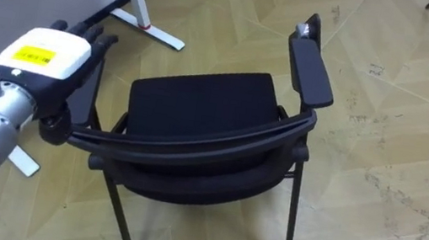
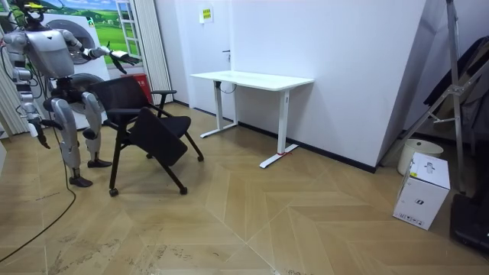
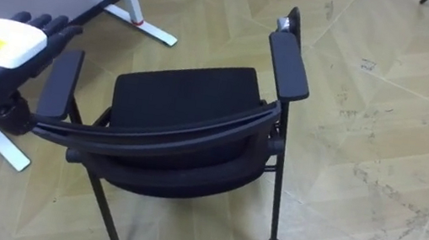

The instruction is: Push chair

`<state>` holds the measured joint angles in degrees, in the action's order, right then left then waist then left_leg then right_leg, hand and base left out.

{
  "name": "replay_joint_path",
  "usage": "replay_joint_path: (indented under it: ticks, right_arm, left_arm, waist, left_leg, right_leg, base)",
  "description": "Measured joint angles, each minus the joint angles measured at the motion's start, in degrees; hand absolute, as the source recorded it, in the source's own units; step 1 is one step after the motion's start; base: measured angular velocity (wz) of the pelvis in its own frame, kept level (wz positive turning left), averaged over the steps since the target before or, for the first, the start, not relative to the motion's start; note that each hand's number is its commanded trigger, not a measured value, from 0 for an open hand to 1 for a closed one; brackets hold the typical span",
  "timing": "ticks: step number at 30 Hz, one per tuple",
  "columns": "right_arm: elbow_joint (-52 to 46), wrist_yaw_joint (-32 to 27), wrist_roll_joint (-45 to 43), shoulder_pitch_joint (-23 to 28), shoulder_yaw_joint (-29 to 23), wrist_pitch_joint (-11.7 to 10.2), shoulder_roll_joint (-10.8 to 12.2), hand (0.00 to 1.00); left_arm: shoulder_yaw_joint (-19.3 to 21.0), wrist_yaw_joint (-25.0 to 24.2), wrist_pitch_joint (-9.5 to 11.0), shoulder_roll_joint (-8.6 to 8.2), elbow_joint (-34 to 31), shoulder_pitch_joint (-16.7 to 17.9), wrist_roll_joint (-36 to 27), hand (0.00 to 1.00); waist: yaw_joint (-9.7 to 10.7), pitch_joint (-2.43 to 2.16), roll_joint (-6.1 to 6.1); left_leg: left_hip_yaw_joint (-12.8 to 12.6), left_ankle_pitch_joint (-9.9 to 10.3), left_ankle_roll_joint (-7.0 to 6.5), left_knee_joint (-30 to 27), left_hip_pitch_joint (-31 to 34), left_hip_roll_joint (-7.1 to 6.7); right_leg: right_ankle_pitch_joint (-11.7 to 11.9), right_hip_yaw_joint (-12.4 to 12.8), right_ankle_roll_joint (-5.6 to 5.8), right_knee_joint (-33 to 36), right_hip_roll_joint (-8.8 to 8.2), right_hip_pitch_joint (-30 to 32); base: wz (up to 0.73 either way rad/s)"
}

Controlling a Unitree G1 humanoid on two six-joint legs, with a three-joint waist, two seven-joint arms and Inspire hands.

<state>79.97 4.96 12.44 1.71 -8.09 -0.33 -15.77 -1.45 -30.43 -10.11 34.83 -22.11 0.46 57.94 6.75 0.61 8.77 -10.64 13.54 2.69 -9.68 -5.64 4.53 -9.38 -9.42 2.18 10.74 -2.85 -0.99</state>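
The chair (image 1: 200, 105) stands on the floor (image 1: 383, 188) directly in front of the robot, with its back towards the robot. You push it with one hand only. The left hand (image 1: 44, 61) lies at the left corner of the back, just beside the left armrest (image 3: 60, 84), with its fingers (image 1: 95, 37) stretched forward and not closed around anything, as far as I can see. A push from this corner may turn the chair instead of rolling it straight. Because the contact is high, a sudden push could tip the chair forward, though in the room view it stands level on its legs. The seat front points away from the robot, towards the table (image 2: 252, 79), so watch the table's foot (image 1: 153, 32). The chair's long axis follows the back, from the eye view's lower left to its right. The right hand (image 2: 38, 136) hangs beside the body, and its fingers are open.
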Motion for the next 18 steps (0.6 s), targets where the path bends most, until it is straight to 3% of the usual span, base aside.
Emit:
replay_joint_path:
  ticks: [4,9,11,18]
  right_arm:
    - [-0.2,0.1,-3.0,0.0,0.0,0.0,0.0,0.00]
    - [-0.2,0.2,-5.3,-0.2,-0.1,-0.1,-0.2,0.00]
    - [-0.1,0.2,-5.3,-0.1,-0.1,-0.1,-0.3,0.00]
    - [-0.1,0.2,-5.3,0.2,-0.1,0.6,-0.3,0.00]
  left_arm:
    - [0.1,-2.9,-0.3,0.31,-0.4,-2.6,0.0,0.00]
    - [0.1,-7.7,-0.5,4.12,-1.1,-5.4,-5.5,0.00]
    - [0.1,-9.2,-0.9,4.77,-1.1,-6.4,-8.1,0.00]
    - [0.1,-14.7,-2.4,4.99,-1.2,-7.4,-12.4,0.00]
  waist:
    - [-0.8,-0.23,0.32]
    - [-0.8,-0.26,0.77]
    - [-0.8,-0.19,0.86]
    - [-0.8,-0.08,1.02]
  left_leg:
    - [0.0,0.0,0.00,0.0,0.0,0.00]
    - [0.6,0.0,0.00,0.0,-0.1,-0.01]
    - [1.1,0.0,0.00,0.0,-0.1,-0.02]
    - [1.4,0.0,0.00,0.0,0.0,-0.04]
  right_leg:
    - [0.0,0.1,0.00,-0.1,-0.01,0.0]
    - [0.0,0.1,0.00,-0.1,-0.04,-0.2]
    - [0.0,-0.1,0.00,0.0,-0.05,-0.3]
    - [0.0,-0.1,0.00,0.0,-0.05,-0.3]
  base:
    - [0.00]
    - [0.02]
    - [0.06]
    - [0.01]
